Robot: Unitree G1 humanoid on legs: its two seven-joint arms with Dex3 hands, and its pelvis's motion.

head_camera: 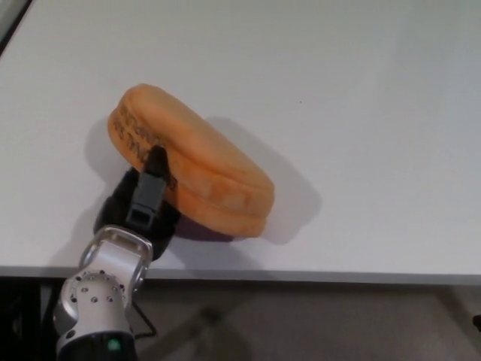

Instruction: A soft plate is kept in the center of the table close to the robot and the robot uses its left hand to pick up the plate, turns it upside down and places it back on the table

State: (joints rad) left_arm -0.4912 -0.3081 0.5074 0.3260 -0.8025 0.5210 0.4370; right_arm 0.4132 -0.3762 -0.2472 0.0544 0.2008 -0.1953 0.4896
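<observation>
Left robot hand (144, 203) in from lower left, silver wrist rising to black palm. One finger (155, 167) stretched up and pressed flat, the rest tucked underneath, closed in a grip. Forearm angled slightly rightward. Right arm out of sight.

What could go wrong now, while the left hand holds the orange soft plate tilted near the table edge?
1. The left hand grips the soft plate only at one rim, so the plate may bend and slip out.
2. The plate hangs tilted close to the near edge of the table; if dropped, it might roll or slide off.
3. Released while tilted, it may fall back the wrong way up.
</observation>
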